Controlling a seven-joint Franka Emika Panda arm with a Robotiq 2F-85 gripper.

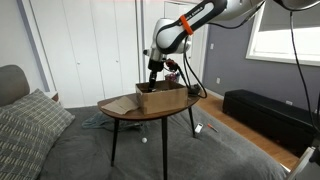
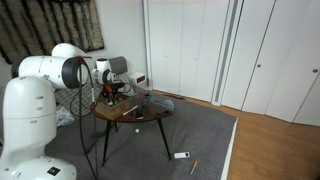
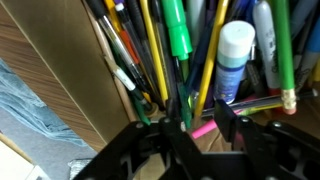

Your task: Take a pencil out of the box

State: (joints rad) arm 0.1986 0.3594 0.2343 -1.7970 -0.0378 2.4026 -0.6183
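The brown cardboard box [image 1: 160, 98] sits on the round wooden table [image 1: 150, 113] and also shows in an exterior view [image 2: 128, 105]. In the wrist view its cardboard wall [image 3: 60, 70] holds several pencils and pens, among them a yellow pencil [image 3: 150, 50], a green marker [image 3: 177, 30] and a white-capped blue tube [image 3: 235, 55]. My gripper [image 3: 200, 122] is lowered into the box [image 1: 153, 80]. Its fingers are apart, with a yellow pencil and a pink pen [image 3: 203, 130] between the tips. I cannot see them touching either one.
A couch with a plaid pillow [image 1: 30, 120] stands close to the table. A black bench [image 1: 265, 115] lies under the window. Small items [image 2: 182, 155] lie on the grey carpet. Blue cloth [image 3: 25, 100] lies outside the box wall.
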